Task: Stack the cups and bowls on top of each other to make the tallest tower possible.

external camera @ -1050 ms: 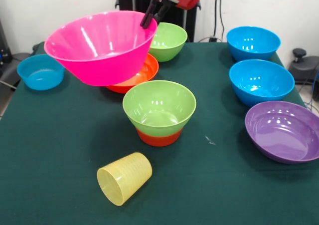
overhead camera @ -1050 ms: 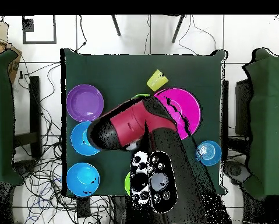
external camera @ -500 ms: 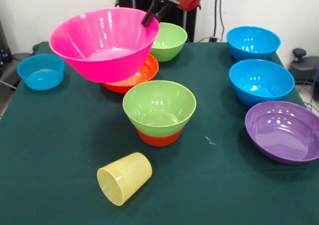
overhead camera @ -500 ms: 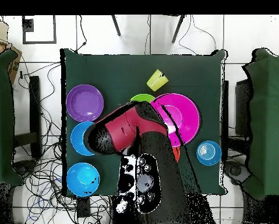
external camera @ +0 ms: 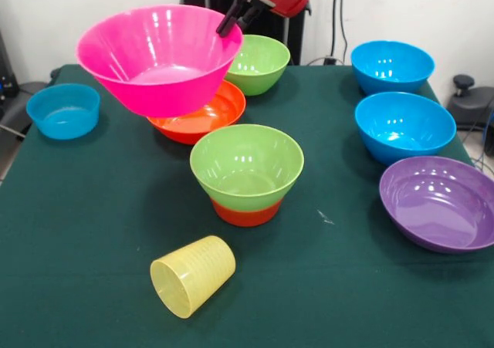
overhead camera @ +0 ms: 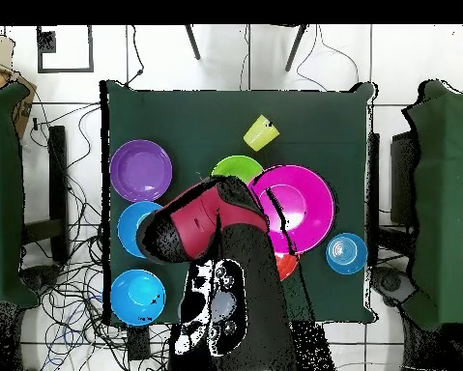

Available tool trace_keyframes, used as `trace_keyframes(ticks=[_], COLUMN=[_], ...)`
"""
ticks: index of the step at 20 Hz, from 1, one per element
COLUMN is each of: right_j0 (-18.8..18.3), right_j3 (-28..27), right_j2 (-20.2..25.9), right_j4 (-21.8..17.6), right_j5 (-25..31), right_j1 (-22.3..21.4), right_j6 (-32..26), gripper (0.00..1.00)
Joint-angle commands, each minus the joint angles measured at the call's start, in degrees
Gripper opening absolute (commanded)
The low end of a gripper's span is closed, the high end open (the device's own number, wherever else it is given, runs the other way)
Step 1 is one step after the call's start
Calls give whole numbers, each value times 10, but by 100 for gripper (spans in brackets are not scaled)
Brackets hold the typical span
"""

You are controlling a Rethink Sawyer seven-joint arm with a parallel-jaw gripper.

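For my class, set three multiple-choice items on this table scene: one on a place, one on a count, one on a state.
1. Where does the lime green bowl at mid-table sit?
A. In the purple bowl
B. On a small orange bowl
C. Inside the yellow cup

2. How many blue bowls show?
A. One
B. Two
C. Three

3. How is the yellow cup placed?
A. Lying on its side
B. Upright
C. Stacked in a bowl

Answers:
1 B: the small orange bowl shows beneath it.
2 C: one at the left edge, two at the right.
3 A: its open mouth faces sideways on the table.
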Motion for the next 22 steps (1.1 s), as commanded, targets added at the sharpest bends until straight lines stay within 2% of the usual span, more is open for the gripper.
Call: trace_keyframes(ticks=[1, 13, 18, 22], right_j0=[28, 61, 72, 75], right_j3=[-19, -54, -86, -108], right_j2=[-24, -39, -40, -42], right_j4=[7, 59, 95, 109], right_j5=[-3, 57, 83, 91], right_j1=[23, 10, 23, 36], right_j6=[130, 103, 100, 98], gripper=[0, 0, 0, 0])
